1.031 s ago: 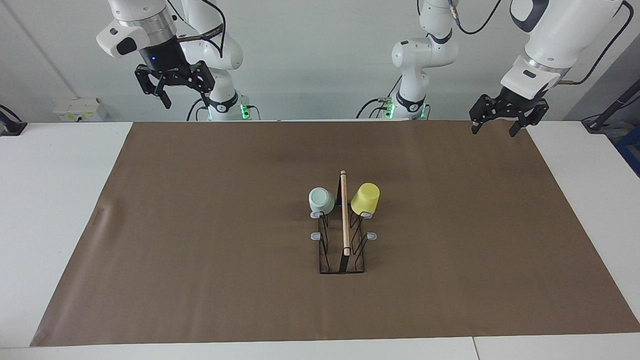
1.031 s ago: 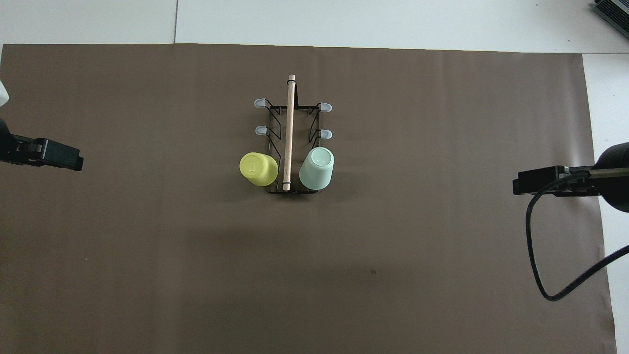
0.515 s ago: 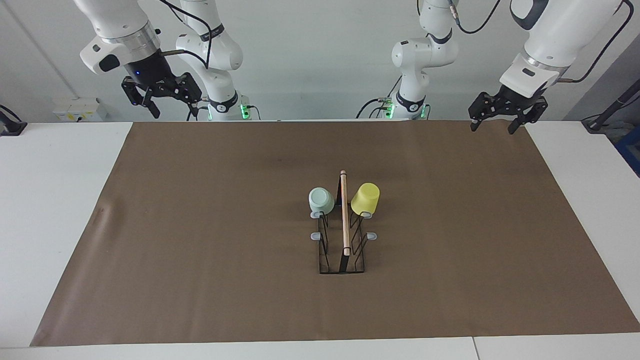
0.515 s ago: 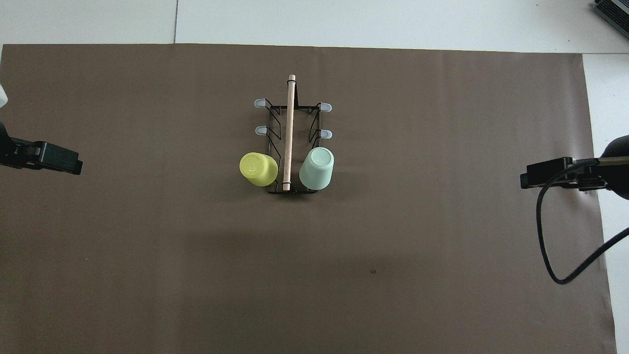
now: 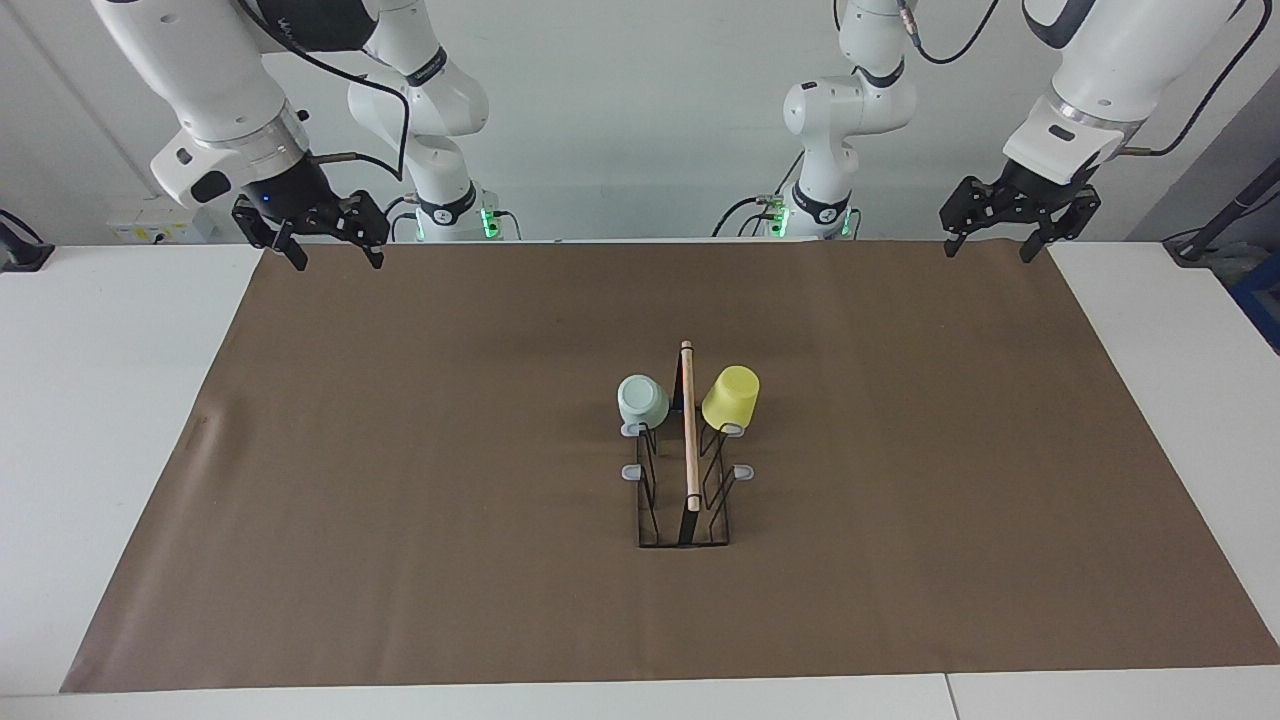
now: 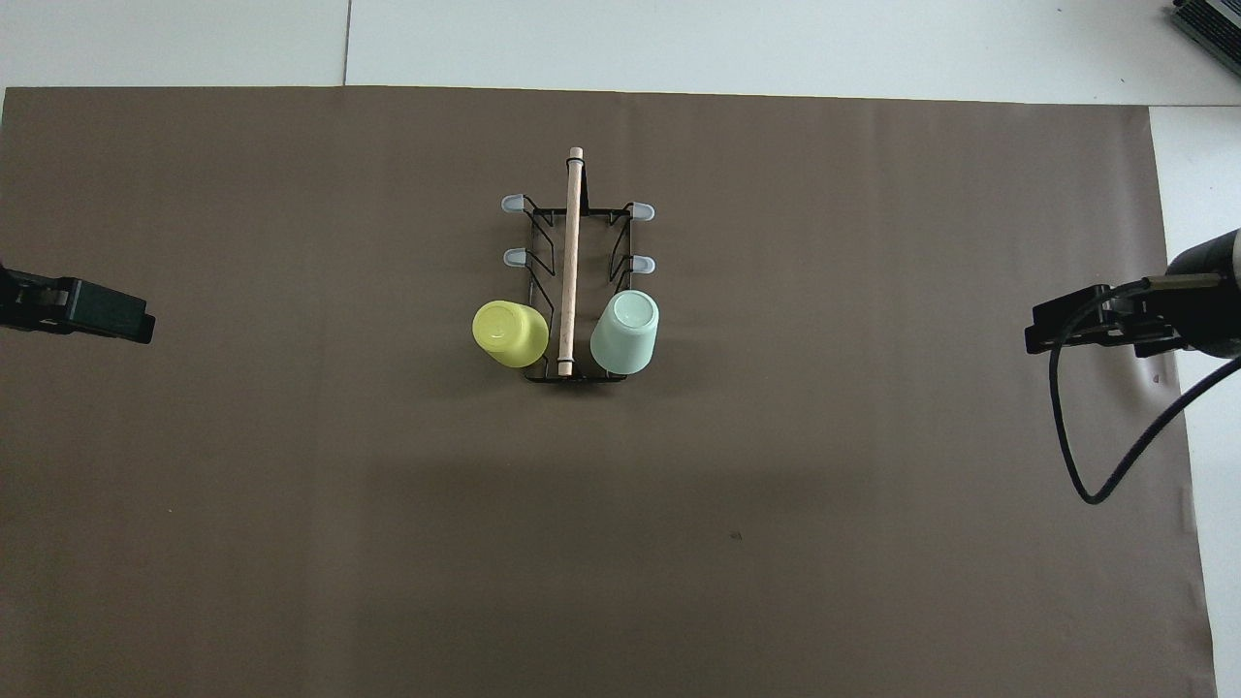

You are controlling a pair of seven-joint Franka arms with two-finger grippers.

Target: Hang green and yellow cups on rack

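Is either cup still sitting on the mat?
No, the green cup and yellow cup both hang on the rack.

obstacle: rack (image 5: 686, 470) mid-mat, cups (image 5: 730, 397) on its robot-end prongs | elsewhere: brown mat (image 5: 400, 450) open

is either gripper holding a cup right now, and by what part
Nothing is held. The left gripper and right gripper are open; both cups sit on the rack.

Two cups (image 5: 688, 396) on rack (image 5: 686, 470), robots' end, flanking rod (image 5: 688, 425).
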